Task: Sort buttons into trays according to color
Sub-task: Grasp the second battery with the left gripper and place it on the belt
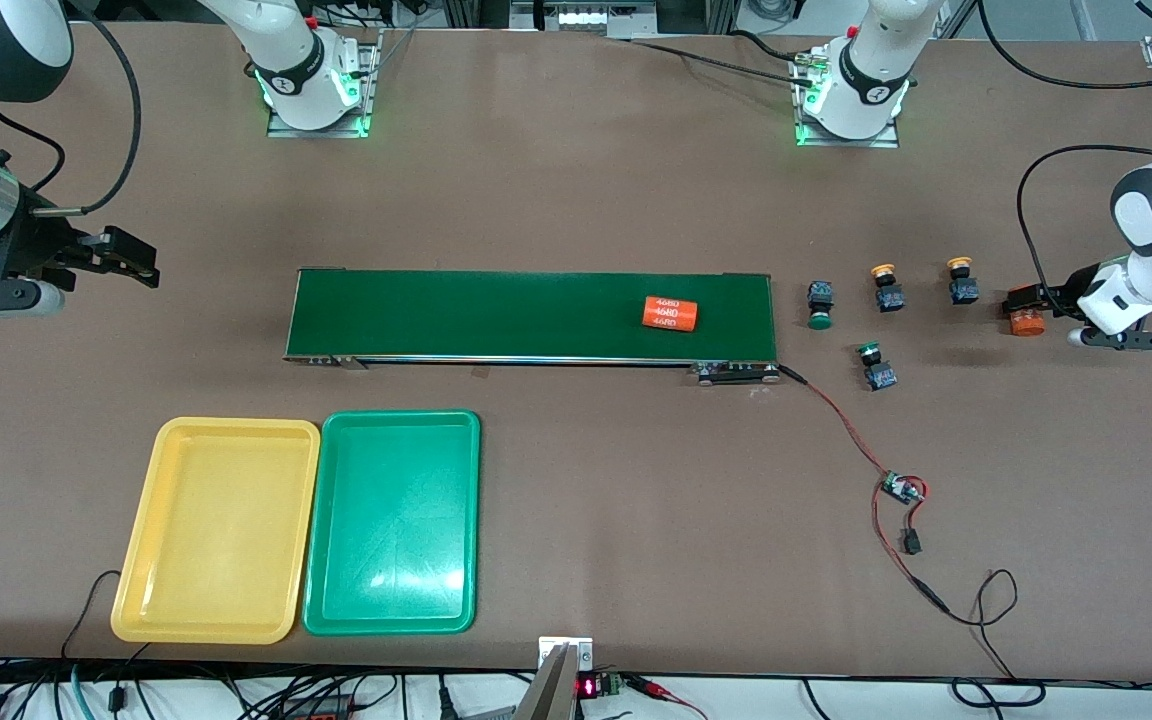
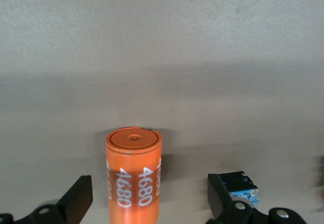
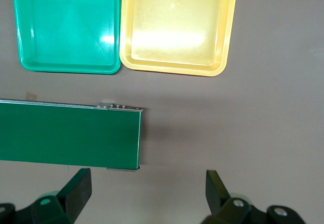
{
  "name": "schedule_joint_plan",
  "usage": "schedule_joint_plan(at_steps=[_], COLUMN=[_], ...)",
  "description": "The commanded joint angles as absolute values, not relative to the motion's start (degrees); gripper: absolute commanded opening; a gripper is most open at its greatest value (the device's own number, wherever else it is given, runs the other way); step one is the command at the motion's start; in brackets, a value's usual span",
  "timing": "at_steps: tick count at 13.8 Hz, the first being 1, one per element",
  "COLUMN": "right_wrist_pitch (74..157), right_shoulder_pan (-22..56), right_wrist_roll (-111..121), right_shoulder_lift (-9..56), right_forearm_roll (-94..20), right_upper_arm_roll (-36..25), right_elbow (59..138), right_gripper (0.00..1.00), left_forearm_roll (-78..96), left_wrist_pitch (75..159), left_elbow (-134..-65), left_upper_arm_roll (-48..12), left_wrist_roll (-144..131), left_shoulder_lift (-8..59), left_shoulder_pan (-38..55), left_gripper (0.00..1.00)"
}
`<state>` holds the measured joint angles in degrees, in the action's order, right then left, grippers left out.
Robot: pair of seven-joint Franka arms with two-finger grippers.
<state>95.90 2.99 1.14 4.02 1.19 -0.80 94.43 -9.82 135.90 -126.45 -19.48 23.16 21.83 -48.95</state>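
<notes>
Four buttons sit on the table past the belt's end, toward the left arm's end. Two have green caps (image 1: 820, 305) (image 1: 875, 365) and two have yellow caps (image 1: 888, 285) (image 1: 962, 281). The yellow tray (image 1: 141, 560) and the green tray (image 1: 394, 425) lie side by side, nearer to the front camera than the belt. My left gripper (image 1: 1028, 308) (image 2: 149, 189) is open, low at the table, its fingers either side of an orange "4680" cylinder (image 2: 133, 173) lying on its side, with gaps on both sides. One button's blue body (image 2: 246, 194) shows beside one finger. My right gripper (image 1: 126, 262) (image 3: 147, 181) is open over bare table by the belt's other end.
A long dark-green conveyor belt (image 1: 496, 315) crosses the middle of the table, with a second orange "4680" cylinder (image 1: 671, 313) lying on it. From the belt's motor end, red and black wires run to a small circuit board (image 1: 903, 488) and on toward the table's front edge.
</notes>
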Motion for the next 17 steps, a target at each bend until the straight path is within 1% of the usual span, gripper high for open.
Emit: schedule_joint_plan(at_steps=[1,3,4,5,6,7,8,9,10,13,15,17], right_wrist_pitch=[94.75,94.22,94.13,94.13,94.13,94.22,94.22,94.31,94.22,94.22,94.31,94.31], right_shoulder_pan=[2.55,1.85,1.76,1.76,1.76,1.76,1.76,1.76,1.76,1.76,1.76,1.76], right_wrist_roll=[2.29,2.81,3.60,3.78,3.78,3.78,3.78,3.78,3.78,3.78,3.78,3.78], right_shoulder_lift=[4.31,4.31,4.31,4.31,4.31,4.31,4.31,4.39,4.31,4.39,4.39,4.39], right_forearm_roll=[1.23,1.23,1.23,1.23,1.23,1.23,1.14,1.23,1.23,1.23,1.23,1.23], right_upper_arm_roll=[-0.53,-0.53,-0.53,-0.53,-0.53,-0.53,-0.53,-0.53,-0.53,-0.53,-0.53,-0.53], right_elbow=[93.34,93.34,93.34,93.34,93.34,93.34,93.34,93.34,93.34,93.34,93.34,93.25], right_gripper=[1.00,1.00,1.00,1.00,1.00,1.00,1.00,1.00,1.00,1.00,1.00,1.00], left_forearm_roll=[-14.48,-15.03,-15.12,-15.12,-15.12,-15.12,-15.12,-15.20,-15.64,-16.35,-16.35,-16.26], left_wrist_pitch=[138.77,139.66,139.66,139.40,138.70,138.60,138.08,136.60,135.28,128.17,123.42,121.73], left_elbow=[-126.65,-126.65,-126.65,-126.74,-127.00,-127.26,-127.27,-127.00,-126.83,-124.29,-122.44,-122.26], left_upper_arm_roll=[-19.34,-17.85,-17.75,-17.75,-17.75,-17.75,-17.75,-17.84,-17.84,-18.63,-18.81,-18.90], left_wrist_roll=[22.41,22.41,22.41,22.41,22.15,19.80,16.82,16.61,16.79,21.07,27.13,29.61], left_shoulder_lift=[23.28,24.60,24.78,24.70,24.52,24.26,24.00,23.21,21.72,14.44,9.43,6.78], left_shoulder_pan=[-49.39,-49.39,-49.39,-49.39,-49.39,-49.31,-49.05,-48.69,-47.47,-41.25,-33.09,-25.44], left_gripper=[1.00,1.00,0.98,0.93,0.75,0.43,0.21,0.08,0.00,0.00,0.00,0.00])
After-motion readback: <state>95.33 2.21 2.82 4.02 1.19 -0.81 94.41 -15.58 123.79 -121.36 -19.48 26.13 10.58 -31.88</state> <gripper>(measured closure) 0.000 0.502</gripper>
